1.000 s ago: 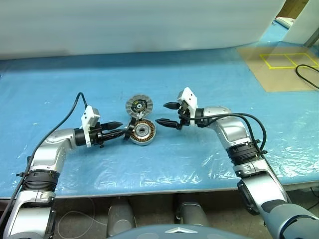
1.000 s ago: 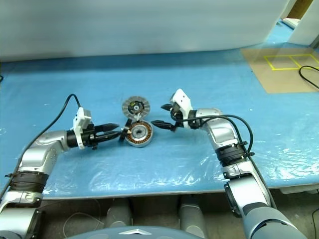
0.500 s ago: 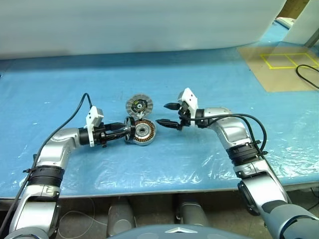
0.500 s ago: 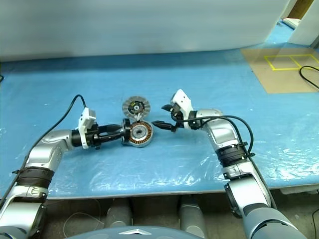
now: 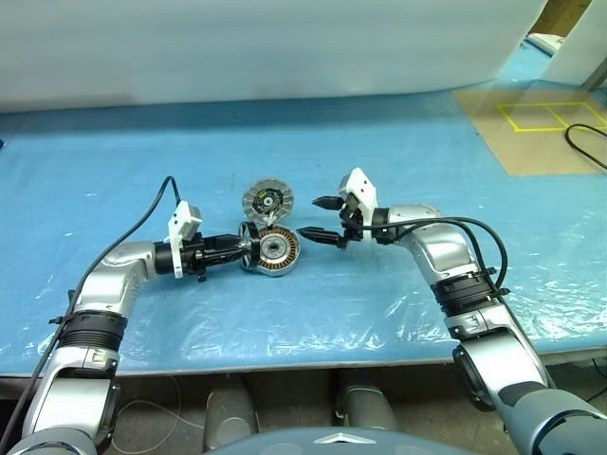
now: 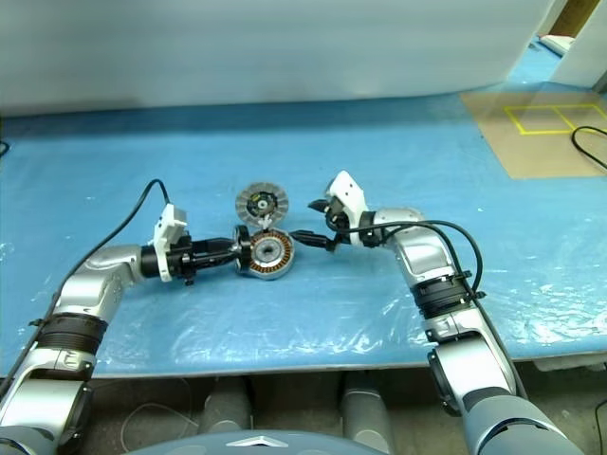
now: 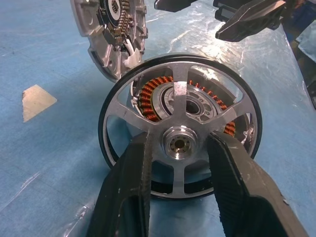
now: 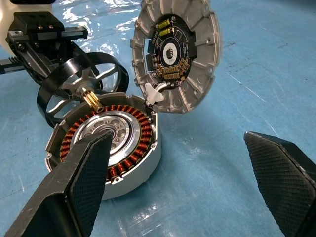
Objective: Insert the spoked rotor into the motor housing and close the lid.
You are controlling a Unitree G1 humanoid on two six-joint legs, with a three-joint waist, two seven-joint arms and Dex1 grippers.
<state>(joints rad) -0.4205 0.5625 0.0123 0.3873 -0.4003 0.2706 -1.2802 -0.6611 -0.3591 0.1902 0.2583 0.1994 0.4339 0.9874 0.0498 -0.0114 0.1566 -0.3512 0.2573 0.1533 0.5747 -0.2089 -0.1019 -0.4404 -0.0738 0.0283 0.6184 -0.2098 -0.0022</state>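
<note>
The motor housing (image 5: 279,248) lies open on the blue sheet, with copper windings (image 8: 133,159) around a silver centre. Its ribbed grey lid (image 5: 266,199) stands tilted up at the far edge, inner face showing. The black spoked rotor (image 7: 180,96) stands on edge against the housing's left side, its brass shaft (image 8: 93,101) pointing at the housing. My left gripper (image 5: 243,248) is shut on the rotor's hub, one finger (image 7: 129,192) on each side. Just right of the housing, my right gripper (image 5: 309,217) hovers open and holds nothing.
A blue plastic-covered sheet (image 5: 379,313) covers the table. A brown board with yellow tape squares (image 5: 541,123) lies at the far right, a black cable (image 5: 580,142) beside it. A white wall (image 5: 285,47) closes the back.
My left gripper has edged right with the rotor, bringing it against the housing's left side. The right arm has not moved.
</note>
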